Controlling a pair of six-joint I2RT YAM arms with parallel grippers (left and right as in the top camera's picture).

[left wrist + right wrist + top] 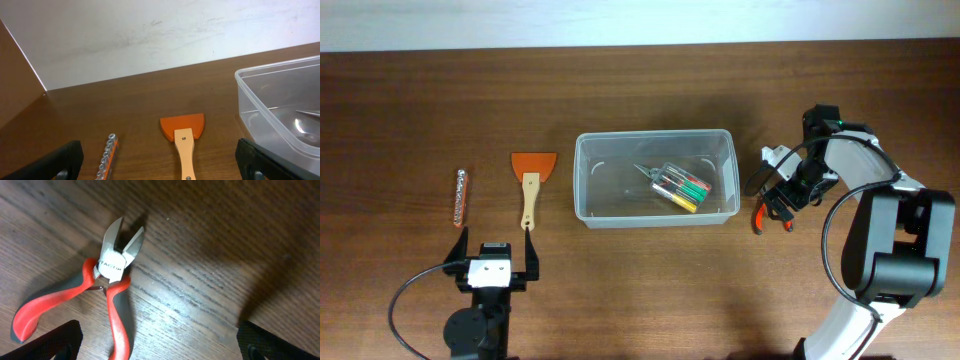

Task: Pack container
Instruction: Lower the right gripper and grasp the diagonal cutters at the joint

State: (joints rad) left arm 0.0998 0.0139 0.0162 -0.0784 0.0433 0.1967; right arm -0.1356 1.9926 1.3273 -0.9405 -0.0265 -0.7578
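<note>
Container near right hand, apart

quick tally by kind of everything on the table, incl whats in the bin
clear container: 1
pack of screwdrivers (inside the container): 1
orange-bladed scraper: 1
orange rail of metal bits: 1
red-handled side cutters: 1
total: 5
A metal tip shows beside the pack. I cannot tell if it is a separate tool, so it is not counted.

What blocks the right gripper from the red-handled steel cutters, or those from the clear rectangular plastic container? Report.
Nothing visible. The open right gripper hangs above the red-handled cutters; only bare wooden table separates them from the clear container.
</note>
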